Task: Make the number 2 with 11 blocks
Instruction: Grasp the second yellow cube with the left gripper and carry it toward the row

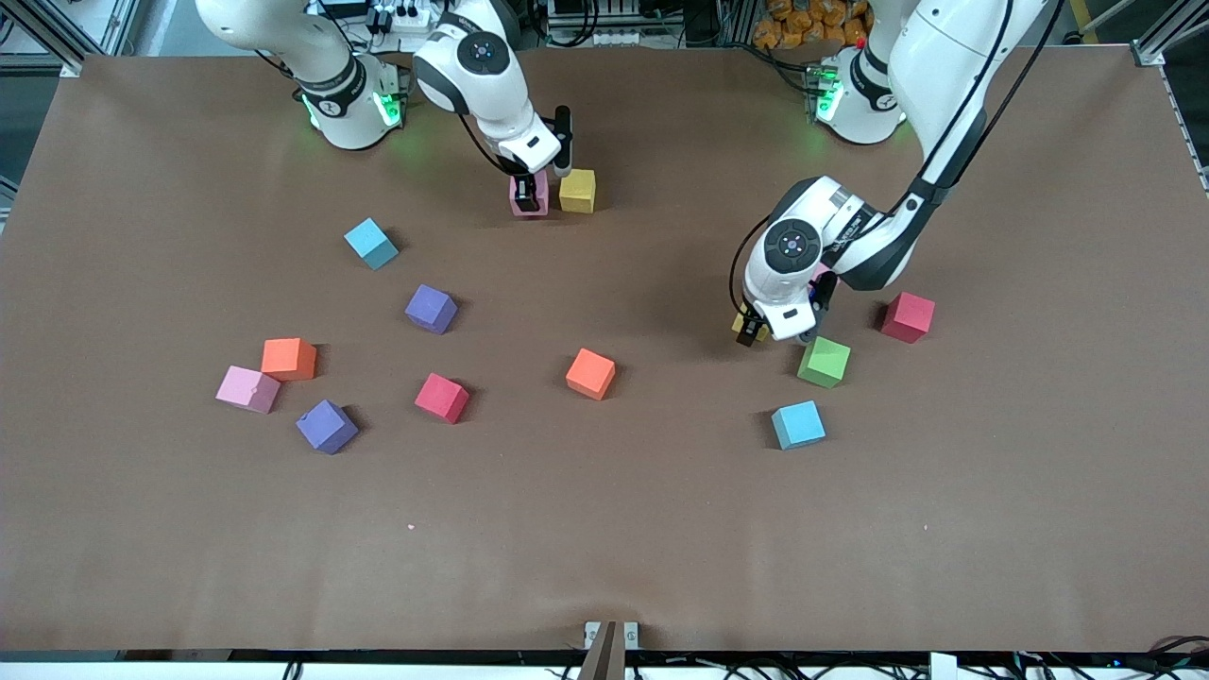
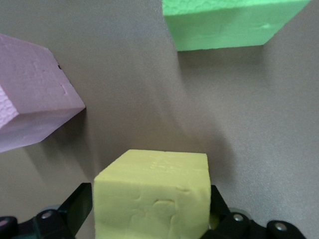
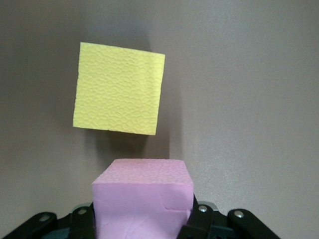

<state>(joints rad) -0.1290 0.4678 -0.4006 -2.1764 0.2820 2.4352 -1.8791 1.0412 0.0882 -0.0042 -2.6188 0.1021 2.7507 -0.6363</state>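
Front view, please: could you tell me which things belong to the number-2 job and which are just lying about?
Job: loose blocks; pink block gripped in right hand; yellow block inside open left hand.
Lying about: orange packets off the table, by the bases.

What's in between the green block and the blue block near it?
Nothing: in the front view only bare brown table lies between the green block and the cyan block just nearer the camera.
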